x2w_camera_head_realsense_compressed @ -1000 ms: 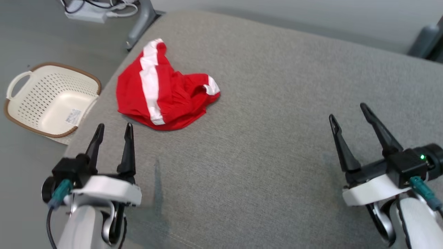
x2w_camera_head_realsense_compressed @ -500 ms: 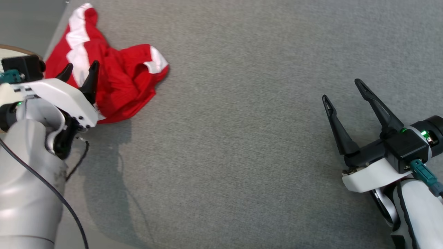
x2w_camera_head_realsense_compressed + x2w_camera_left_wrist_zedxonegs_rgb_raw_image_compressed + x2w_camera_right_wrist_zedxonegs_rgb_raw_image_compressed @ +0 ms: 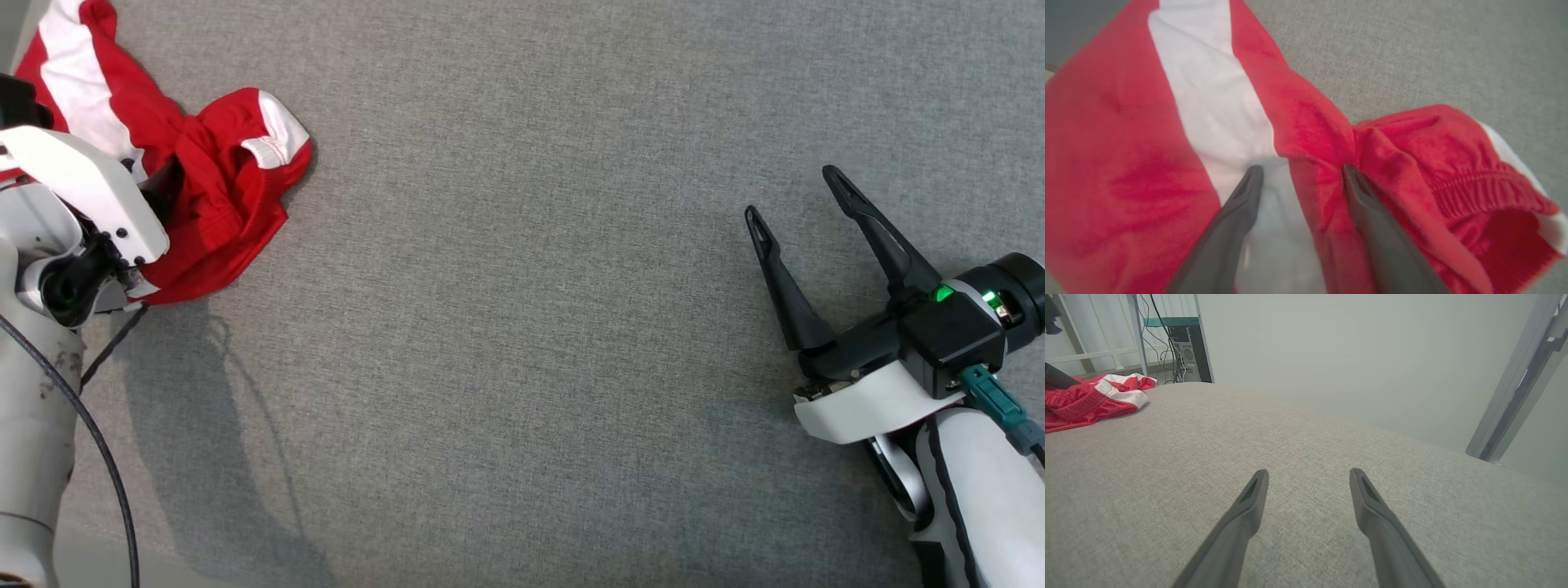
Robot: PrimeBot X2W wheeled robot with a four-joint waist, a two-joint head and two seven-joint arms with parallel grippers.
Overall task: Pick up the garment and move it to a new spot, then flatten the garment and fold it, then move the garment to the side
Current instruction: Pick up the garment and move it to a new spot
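The garment (image 3: 220,188) lies at the far left of the worktop (image 3: 522,327), under the left pincer (image 3: 1301,168); the right pincer (image 3: 791,193) is far right.

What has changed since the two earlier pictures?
The left gripper reached forward to the garment, and its open fingers now rest on the cloth with a fold between them; nothing is gripped yet. The head camera moved too. The garment stays crumpled in place, and the right gripper stays open over the grey surface.

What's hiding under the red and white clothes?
The red and white garment lies crumpled on the grey cushion, which shows right beside it. Whatever sits directly beneath is covered by the cloth, so I cannot tell.
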